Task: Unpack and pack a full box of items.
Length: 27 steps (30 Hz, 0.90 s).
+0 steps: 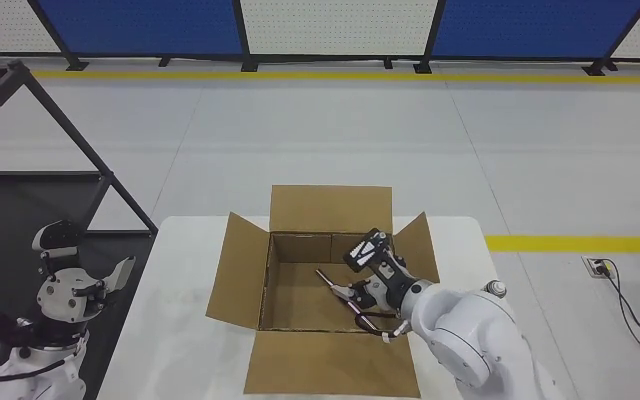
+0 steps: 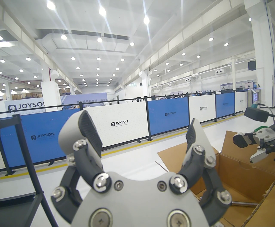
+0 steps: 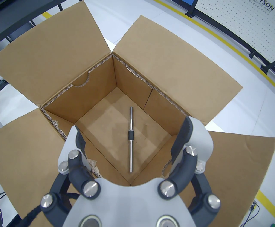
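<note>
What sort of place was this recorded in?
Most likely a fenced work cell inside a large industrial hall: blue and white partition panels, a yellow floor line, and a high ceiling with rows of lights.

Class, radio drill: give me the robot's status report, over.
Left gripper open, empty, clear of the box. Right gripper open above the box. Metal rod lying flat on its floor. Nothing blocking it.
</note>
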Available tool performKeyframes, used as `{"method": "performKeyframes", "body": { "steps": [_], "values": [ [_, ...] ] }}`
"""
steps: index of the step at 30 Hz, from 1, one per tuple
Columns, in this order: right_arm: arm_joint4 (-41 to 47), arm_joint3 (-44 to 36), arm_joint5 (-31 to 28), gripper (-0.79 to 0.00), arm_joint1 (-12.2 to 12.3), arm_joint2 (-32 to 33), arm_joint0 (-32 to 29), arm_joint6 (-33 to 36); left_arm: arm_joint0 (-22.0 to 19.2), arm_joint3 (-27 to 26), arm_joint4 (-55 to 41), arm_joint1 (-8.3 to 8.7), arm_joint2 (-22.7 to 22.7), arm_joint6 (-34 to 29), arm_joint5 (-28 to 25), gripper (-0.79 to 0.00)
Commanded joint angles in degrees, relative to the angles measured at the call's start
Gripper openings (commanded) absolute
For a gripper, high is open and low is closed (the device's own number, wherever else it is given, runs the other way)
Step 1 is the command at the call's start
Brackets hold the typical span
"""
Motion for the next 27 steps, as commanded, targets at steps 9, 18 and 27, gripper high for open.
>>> {"method": "performKeyframes", "body": {
  "steps": [9,18,27],
  "values": [
    [-0.5,-1.4,-0.7,0.000,0.2,0.8,-0.9,-1.9,0.0,0.0,0.0,0.00,0.0,0.0,0.0,0.000],
    [4.9,-19.3,-10.8,0.000,2.7,21.5,-11.7,-9.0,0.0,0.0,0.0,0.00,0.0,0.0,0.0,0.000],
    [13.9,-22.5,-18.0,0.000,4.0,46.5,-27.8,-14.7,0.0,0.0,0.0,0.00,0.0,0.0,0.0,0.000]
  ]
}}
